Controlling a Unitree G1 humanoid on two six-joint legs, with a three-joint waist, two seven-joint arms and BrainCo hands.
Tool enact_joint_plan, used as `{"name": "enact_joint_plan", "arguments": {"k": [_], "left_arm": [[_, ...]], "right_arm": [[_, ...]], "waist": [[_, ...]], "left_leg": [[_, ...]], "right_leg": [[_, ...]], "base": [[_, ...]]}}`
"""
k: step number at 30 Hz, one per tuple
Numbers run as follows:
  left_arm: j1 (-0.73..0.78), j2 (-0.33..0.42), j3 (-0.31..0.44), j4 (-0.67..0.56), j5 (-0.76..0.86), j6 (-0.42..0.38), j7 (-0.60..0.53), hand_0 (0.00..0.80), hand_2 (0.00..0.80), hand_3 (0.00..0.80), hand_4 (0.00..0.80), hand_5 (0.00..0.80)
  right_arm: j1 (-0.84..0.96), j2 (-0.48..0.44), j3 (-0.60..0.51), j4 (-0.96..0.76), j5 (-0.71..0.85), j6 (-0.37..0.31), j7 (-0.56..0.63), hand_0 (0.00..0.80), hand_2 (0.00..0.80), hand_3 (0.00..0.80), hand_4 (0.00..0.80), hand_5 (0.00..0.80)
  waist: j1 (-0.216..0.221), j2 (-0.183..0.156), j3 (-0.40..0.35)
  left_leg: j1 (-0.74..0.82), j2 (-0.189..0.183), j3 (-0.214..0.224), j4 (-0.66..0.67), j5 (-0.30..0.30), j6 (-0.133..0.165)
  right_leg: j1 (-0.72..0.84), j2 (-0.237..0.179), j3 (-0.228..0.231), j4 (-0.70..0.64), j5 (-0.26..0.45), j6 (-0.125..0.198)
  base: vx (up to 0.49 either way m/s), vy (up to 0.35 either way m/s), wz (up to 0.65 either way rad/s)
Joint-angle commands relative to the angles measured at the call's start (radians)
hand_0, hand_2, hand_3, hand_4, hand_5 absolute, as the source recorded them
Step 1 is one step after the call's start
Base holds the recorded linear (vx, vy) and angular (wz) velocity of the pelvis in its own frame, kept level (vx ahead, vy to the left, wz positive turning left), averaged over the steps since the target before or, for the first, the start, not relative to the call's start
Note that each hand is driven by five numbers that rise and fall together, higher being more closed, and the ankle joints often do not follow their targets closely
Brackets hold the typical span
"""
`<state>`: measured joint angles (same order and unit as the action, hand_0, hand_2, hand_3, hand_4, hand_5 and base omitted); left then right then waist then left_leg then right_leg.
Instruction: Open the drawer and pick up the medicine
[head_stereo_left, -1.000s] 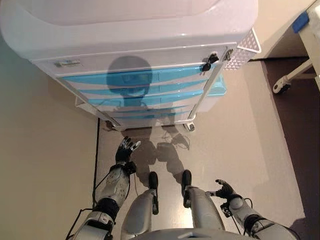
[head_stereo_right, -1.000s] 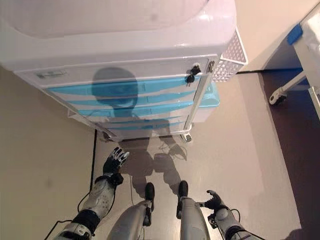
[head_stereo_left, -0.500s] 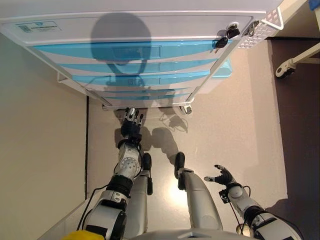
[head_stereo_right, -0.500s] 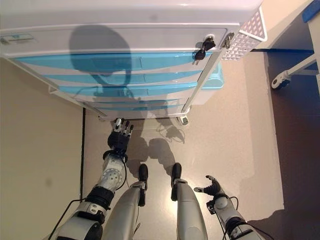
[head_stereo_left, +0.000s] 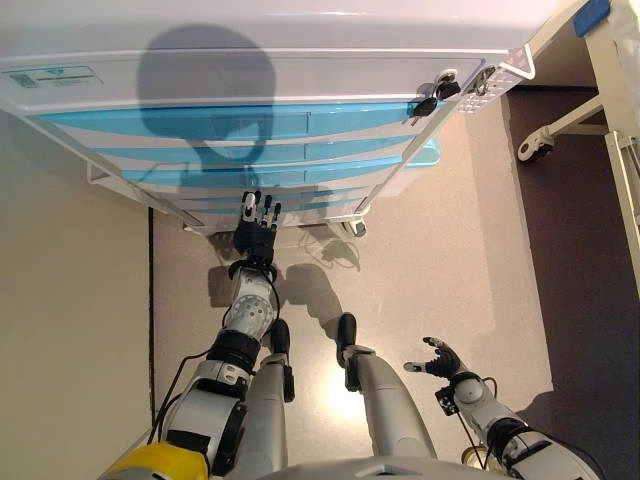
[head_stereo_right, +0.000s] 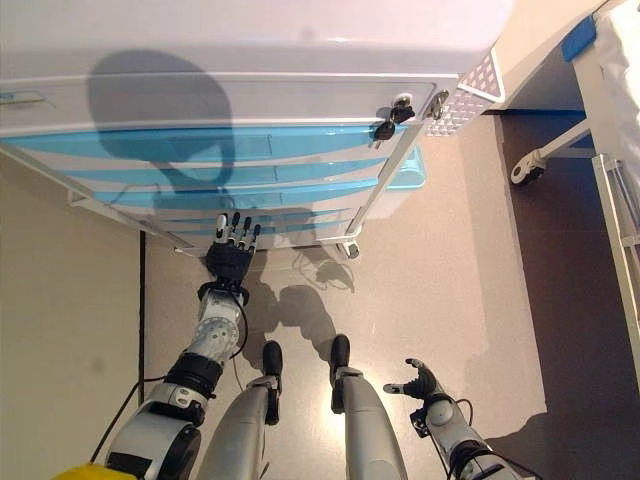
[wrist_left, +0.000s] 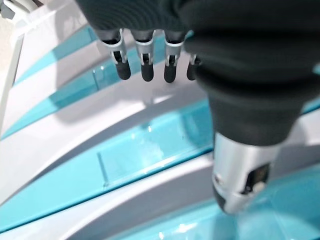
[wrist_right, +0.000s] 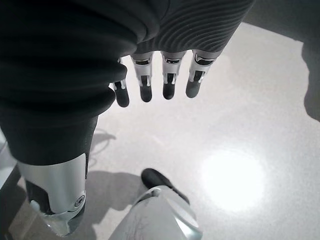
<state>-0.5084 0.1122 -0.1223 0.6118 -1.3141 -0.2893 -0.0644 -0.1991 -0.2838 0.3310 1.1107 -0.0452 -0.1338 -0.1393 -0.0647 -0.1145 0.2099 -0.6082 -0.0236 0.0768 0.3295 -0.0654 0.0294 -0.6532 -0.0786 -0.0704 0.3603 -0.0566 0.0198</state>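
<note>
A white cart (head_stereo_left: 300, 40) carries a stack of several blue drawers (head_stereo_left: 200, 122), all shut. No medicine shows in any view. My left hand (head_stereo_left: 255, 225) is raised in front of the lowest drawers (head_stereo_left: 310, 195), fingers straight and open, holding nothing. In the left wrist view its fingers (wrist_left: 145, 65) hover just short of a blue drawer front (wrist_left: 150, 150) with a clear label pocket; I cannot tell whether they touch it. My right hand (head_stereo_left: 440, 358) hangs low on the right above the floor, open and empty, its fingers (wrist_right: 167, 80) relaxed.
A bunch of keys (head_stereo_left: 432, 97) hangs at the cart's upper right corner beside a white perforated basket (head_stereo_left: 500, 78). A blue bin (head_stereo_left: 425, 155) sits on the cart's right side. A bed frame with a caster (head_stereo_left: 535, 145) stands far right. A beige wall (head_stereo_left: 60, 300) runs along the left.
My left hand has reached forward to the lowest drawers. The camera has shifted closer to the cart. The right hand has barely moved.
</note>
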Motion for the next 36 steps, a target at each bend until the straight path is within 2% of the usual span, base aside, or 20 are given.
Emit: {"name": "enact_joint_plan", "arguments": {"k": [1,2,12,32,33,34,35,36], "left_arm": [[-0.032,0.011,-0.026,-0.12,0.014,0.002,-0.088,0.0,0.0,0.0,0.0,0.0],[-0.02,0.023,-0.05,-0.187,0.019,0.003,-0.123,0.0,0.0,0.0,0.0,0.0],[-0.009,0.059,-0.1,-0.308,0.029,0.001,-0.177,0.0,0.0,0.0,0.0,0.0],[-0.078,0.086,-0.09,-0.402,0.03,-0.05,-0.158,0.0,0.0,0.0,0.0,0.0],[-0.088,0.085,-0.09,-0.4,0.029,-0.052,-0.154,0.0,0.0,0.0,0.0,0.0],[-0.1,0.083,-0.088,-0.396,0.032,-0.058,-0.148,0.0,0.0,0.0,0.0,0.0],[-0.099,0.083,-0.088,-0.395,0.032,-0.058,-0.148,0.0,0.0,0.0,0.0,0.0],[-0.122,0.075,-0.086,-0.387,0.032,-0.064,-0.139,0.0,0.0,0.0,0.0,0.0]], "right_arm": [[0.037,-0.052,0.035,-0.004,0.016,-0.035,0.012,0.0,0.0,0.0,0.0,0.0],[0.04,-0.056,0.035,-0.006,0.012,-0.04,0.026,0.0,0.0,0.0,0.0,0.0],[0.037,-0.06,0.035,0.014,0.006,-0.051,0.047,0.0,0.0,0.0,0.0,0.0],[0.044,-0.058,0.051,0.057,-0.005,-0.053,0.065,0.0,0.0,0.0,0.0,0.0],[0.042,-0.058,0.051,0.056,-0.005,-0.052,0.066,0.0,0.0,0.0,0.0,0.0],[0.041,-0.058,0.053,0.06,-0.006,-0.052,0.066,0.0,0.0,0.0,0.0,0.0],[0.042,-0.058,0.054,0.061,-0.006,-0.052,0.067,0.0,0.0,0.0,0.0,0.0],[0.035,-0.057,0.056,0.06,-0.002,-0.053,0.067,0.0,0.0,0.0,0.0,0.0]], "waist": [[-0.006,0.05,-0.024],[-0.004,0.054,-0.025],[0.01,0.054,-0.012],[0.012,0.045,-0.02],[0.01,0.041,-0.018],[0.01,0.04,-0.018],[0.011,0.043,-0.022],[0.009,0.038,-0.017]], "left_leg": [[-0.015,-0.031,-0.007,0.001,-0.038,0.024],[-0.009,-0.031,-0.009,-0.015,-0.03,0.022],[0.025,-0.038,-0.015,-0.066,-0.003,0.015],[0.079,-0.033,-0.024,-0.107,0.013,0.006],[0.066,-0.035,-0.016,-0.112,0.045,0.01],[0.066,-0.036,-0.017,-0.115,0.047,0.009],[0.08,-0.034,-0.027,-0.114,0.018,0.004],[0.065,-0.034,-0.02,-0.119,0.051,0.007]], "right_leg": [[-0.001,0.011,-0.006,-0.004,0.05,0.045],[0.002,0.011,-0.008,-0.015,0.059,0.047],[0.031,0.008,-0.013,-0.049,0.079,0.05],[0.077,0.008,-0.024,-0.068,0.081,0.051],[0.069,0.003,-0.032,-0.078,0.108,0.044],[0.069,0.004,-0.033,-0.079,0.108,0.044],[0.078,0.008,-0.027,-0.072,0.082,0.051],[0.07,0.003,-0.037,-0.083,0.108,0.043]], "base": [[-0.009,-0.013,-0.05],[-0.008,-0.009,-0.04],[0.0,0.0,0.0],[-0.005,-0.001,0.0],[-0.095,-0.018,0.02],[-0.001,-0.012,0.04],[-0.01,-0.014,0.07],[0.079,-0.019,0.07]]}}
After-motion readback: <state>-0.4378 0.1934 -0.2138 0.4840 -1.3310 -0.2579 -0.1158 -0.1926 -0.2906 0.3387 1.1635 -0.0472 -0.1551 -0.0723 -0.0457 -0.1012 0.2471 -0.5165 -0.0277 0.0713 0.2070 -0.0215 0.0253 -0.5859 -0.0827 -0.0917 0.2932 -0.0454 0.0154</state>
